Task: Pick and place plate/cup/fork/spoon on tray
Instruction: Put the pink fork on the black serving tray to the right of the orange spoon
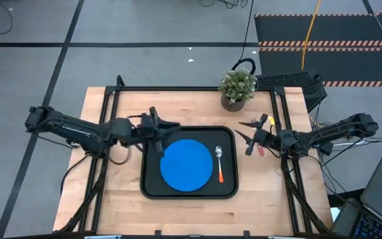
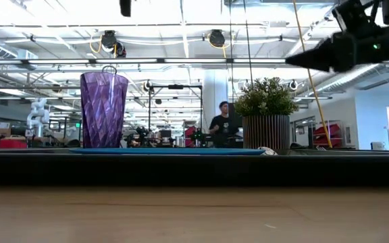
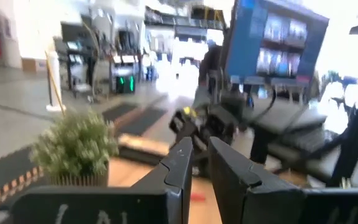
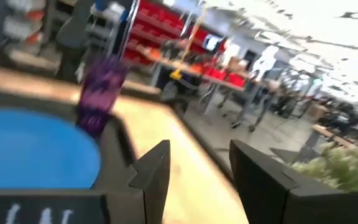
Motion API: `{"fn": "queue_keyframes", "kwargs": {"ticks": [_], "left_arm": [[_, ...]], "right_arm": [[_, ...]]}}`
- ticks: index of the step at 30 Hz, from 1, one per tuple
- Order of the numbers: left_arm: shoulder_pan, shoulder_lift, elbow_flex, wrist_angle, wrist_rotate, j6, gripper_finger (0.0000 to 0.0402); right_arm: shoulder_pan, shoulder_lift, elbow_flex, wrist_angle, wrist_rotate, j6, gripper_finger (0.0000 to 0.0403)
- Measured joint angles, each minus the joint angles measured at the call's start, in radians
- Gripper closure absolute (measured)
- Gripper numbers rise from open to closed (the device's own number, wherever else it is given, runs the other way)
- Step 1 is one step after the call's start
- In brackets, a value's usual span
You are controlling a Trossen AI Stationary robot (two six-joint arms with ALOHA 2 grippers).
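Observation:
The black tray (image 1: pixel 229 189) lies at the table's middle. The blue plate (image 1: pixel 186 164) lies flat in it. The orange-handled spoon (image 1: pixel 219 162) lies to the plate's right, bowl toward the far edge. The purple cup (image 2: pixel 103 110) stands upright on its base in the tray's far left corner (image 4: pixel 101 93); in the high view my left arm covers it. My left gripper (image 1: pixel 173 125) hovers level above that corner, slightly open and holding nothing (image 3: pixel 201 155). The red-handled fork (image 1: pixel 261 151) lies on the wood right of the tray. My right gripper (image 1: pixel 246 136) hangs open above it, pointing toward the tray (image 4: pixel 197 168).
A potted plant (image 1: pixel 237 86) stands at the table's far edge, right of the middle. Bare wood shows along the near edge (image 1: pixel 178 216) and to the tray's left. A person (image 2: pixel 219 121) stands in the room far behind the table.

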Motion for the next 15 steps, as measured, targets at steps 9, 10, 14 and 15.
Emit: {"fn": "queue_keyframes", "kwargs": {"ticks": [9,10,14,15], "left_arm": [[0.001,-0.069,-0.069,0.001,-0.017,0.051,0.0346],[0.003,-0.074,-0.07,-0.016,-0.017,0.067,0.0346],[0.016,-0.107,-0.072,-0.108,-0.011,0.105,0.0346],[0.017,-0.124,-0.072,-0.129,-0.011,0.112,0.0346]], "right_arm": [[-0.105,0.021,0.175,-0.321,-0.006,0.245,0.0245],[-0.122,0.037,0.221,-0.428,-0.006,0.297,0.0245],[-0.185,0.112,0.371,-0.724,-0.004,0.509,0.0245],[-0.2,0.132,0.4,-0.768,-0.004,0.56,0.0245]]}}
